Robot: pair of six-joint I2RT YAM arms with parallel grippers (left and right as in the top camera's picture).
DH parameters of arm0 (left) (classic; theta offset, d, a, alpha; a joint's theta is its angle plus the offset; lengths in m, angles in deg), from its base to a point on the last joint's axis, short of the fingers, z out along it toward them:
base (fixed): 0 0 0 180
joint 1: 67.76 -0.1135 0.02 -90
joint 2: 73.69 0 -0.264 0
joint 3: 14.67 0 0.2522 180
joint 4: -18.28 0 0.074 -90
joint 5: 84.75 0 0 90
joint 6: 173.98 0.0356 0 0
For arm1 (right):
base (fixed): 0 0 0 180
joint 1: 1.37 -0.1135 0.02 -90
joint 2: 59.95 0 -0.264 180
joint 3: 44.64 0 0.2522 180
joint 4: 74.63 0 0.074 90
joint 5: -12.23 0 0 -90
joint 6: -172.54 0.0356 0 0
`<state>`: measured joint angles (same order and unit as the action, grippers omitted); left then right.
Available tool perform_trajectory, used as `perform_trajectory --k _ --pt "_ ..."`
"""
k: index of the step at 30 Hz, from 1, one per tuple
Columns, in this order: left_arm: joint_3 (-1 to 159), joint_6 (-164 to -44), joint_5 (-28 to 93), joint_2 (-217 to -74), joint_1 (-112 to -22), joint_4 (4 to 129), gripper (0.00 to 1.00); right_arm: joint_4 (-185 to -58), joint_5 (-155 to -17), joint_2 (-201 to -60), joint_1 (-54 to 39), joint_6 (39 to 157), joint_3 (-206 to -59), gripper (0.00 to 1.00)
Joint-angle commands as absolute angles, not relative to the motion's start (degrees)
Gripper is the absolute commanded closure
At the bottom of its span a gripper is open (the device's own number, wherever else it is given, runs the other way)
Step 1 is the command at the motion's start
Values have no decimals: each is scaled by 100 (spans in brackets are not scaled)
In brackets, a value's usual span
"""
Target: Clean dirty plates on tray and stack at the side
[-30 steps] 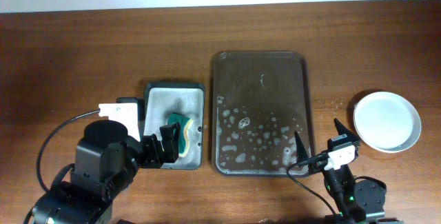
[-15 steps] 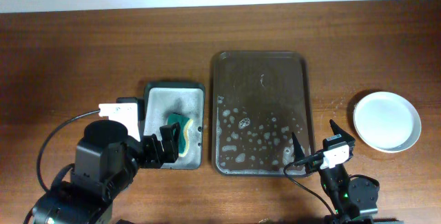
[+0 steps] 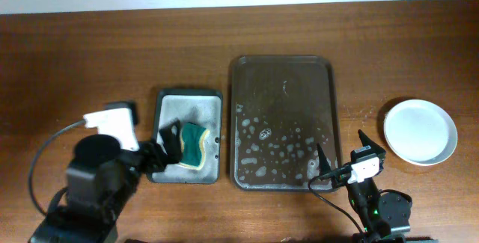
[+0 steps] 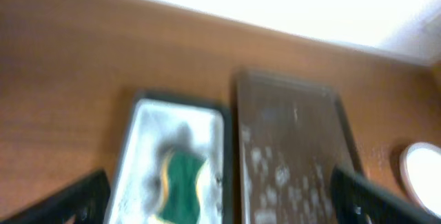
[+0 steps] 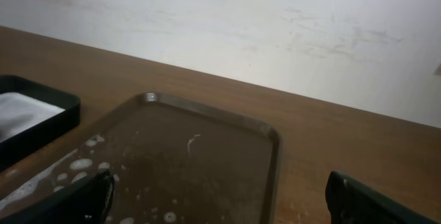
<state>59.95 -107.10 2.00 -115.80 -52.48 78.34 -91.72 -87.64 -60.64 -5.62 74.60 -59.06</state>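
The large brown tray [image 3: 322, 71] lies at the centre, holding only suds and no plates. It also shows in the left wrist view [image 4: 289, 107] and the right wrist view [image 5: 207, 148]. The white plates [image 3: 420, 131] sit as one round pile on the table to the right of the tray; I cannot tell how many there are. The pile's edge shows in the left wrist view [image 4: 420, 165]. My left gripper [image 3: 166, 147] is open and empty over the left part of the sponge tray; its wrist view [image 4: 220, 200] is blurred. My right gripper [image 3: 342, 147] is open and empty at the tray's front right corner [image 5: 220, 200].
A smaller dark sponge tray [image 3: 187, 93] with grey suds lies left of the big tray. A green and yellow sponge [image 3: 194, 144] lies in it and shows in the left wrist view [image 4: 180, 182]. The sponge tray's corner shows in the right wrist view [image 5: 41, 114]. A wall runs behind the table.
My left arm has swung left and drawn back off the sponge, which now lies uncovered in its tray. My right gripper has barely moved and is holding still now.
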Motion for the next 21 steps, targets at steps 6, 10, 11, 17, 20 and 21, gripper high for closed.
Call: perform_trajectory --k 6,10,11,17,20,21 --pt "2524 -10349 924 -8574 -6780 4663 0 -9201 -8696 -6031 -542 7440 -5871 1" --pt "1532 -9571 893 -7556 -6880 4040 0 -9201 -8696 -6031 -542 7440 -5871 1" --pt "1326 -9422 893 -7372 -6880 3889 0 -9203 -8696 -6031 -542 7440 -5871 1" --pt "382 -9202 867 -7394 -6878 2731 0 -9203 -8696 -6031 -542 7440 -5871 1" --pt "-46 -9202 714 -7394 -6858 2324 0 -9203 -8696 -6031 -542 7440 -5871 1" --pt "-44 -9202 561 -7394 -6828 2401 0 -9203 -8696 -6031 -542 7440 -5871 1"
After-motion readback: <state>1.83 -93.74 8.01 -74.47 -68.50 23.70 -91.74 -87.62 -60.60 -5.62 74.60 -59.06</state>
